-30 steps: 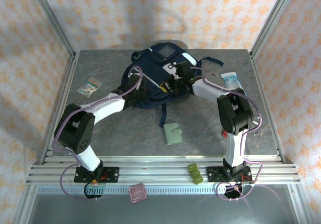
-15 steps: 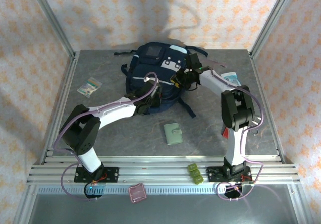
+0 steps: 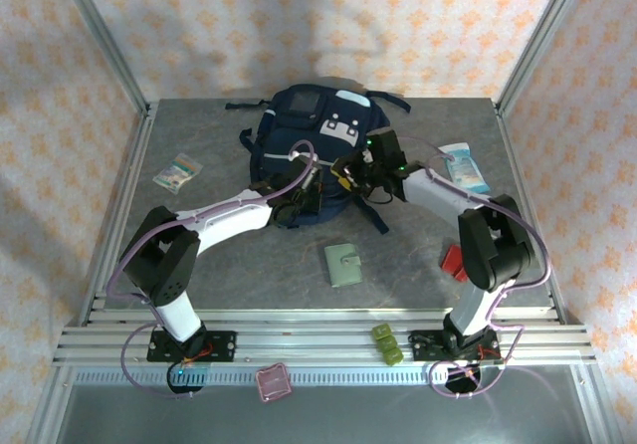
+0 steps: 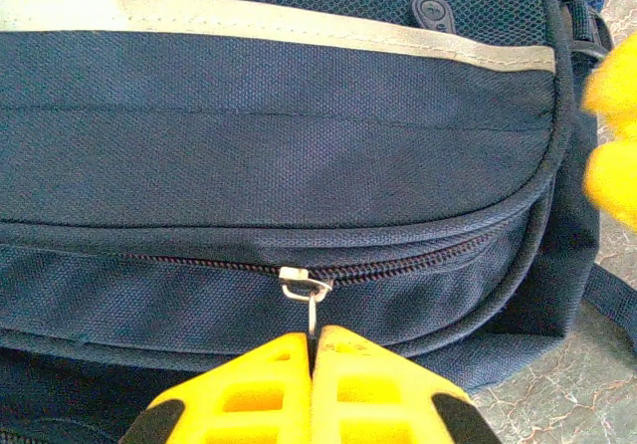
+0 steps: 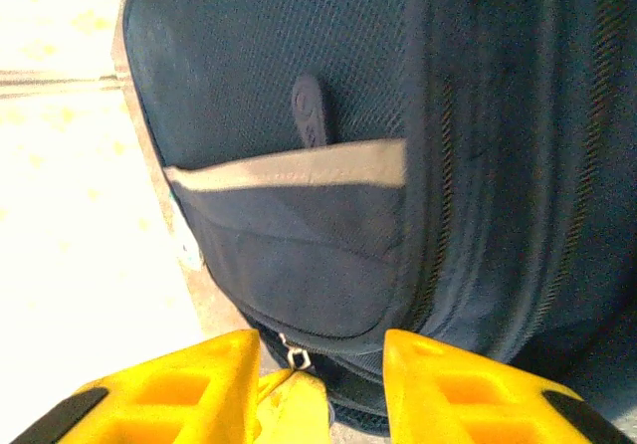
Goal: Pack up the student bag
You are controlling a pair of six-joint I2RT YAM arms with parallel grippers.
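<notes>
The student bag [image 3: 317,135], a navy backpack with white stripe trim, lies at the back middle of the table. My left gripper [image 3: 310,196] is at its near edge. In the left wrist view the yellow left gripper [image 4: 315,352] is shut on the metal zipper pull [image 4: 313,310] of a front pocket whose zipper [image 4: 199,263] is closed. My right gripper [image 3: 349,172] is at the bag's near right side. In the right wrist view the right gripper [image 5: 318,369] stands open just off the student bag [image 5: 328,145], with nothing between its fingers and the zipper pull [image 5: 297,356] close by.
A green wallet [image 3: 344,264] lies in front of the bag. A small packet [image 3: 177,171] is at the left, a white-blue pack [image 3: 463,162] at the right, and a red item [image 3: 454,262] by the right arm. A green object [image 3: 386,344] and a pink one [image 3: 272,381] rest on the near rails.
The bag has turned in about the same place, and the left gripper followed with the zipper pull. The right gripper has opened and let go of the bag.
</notes>
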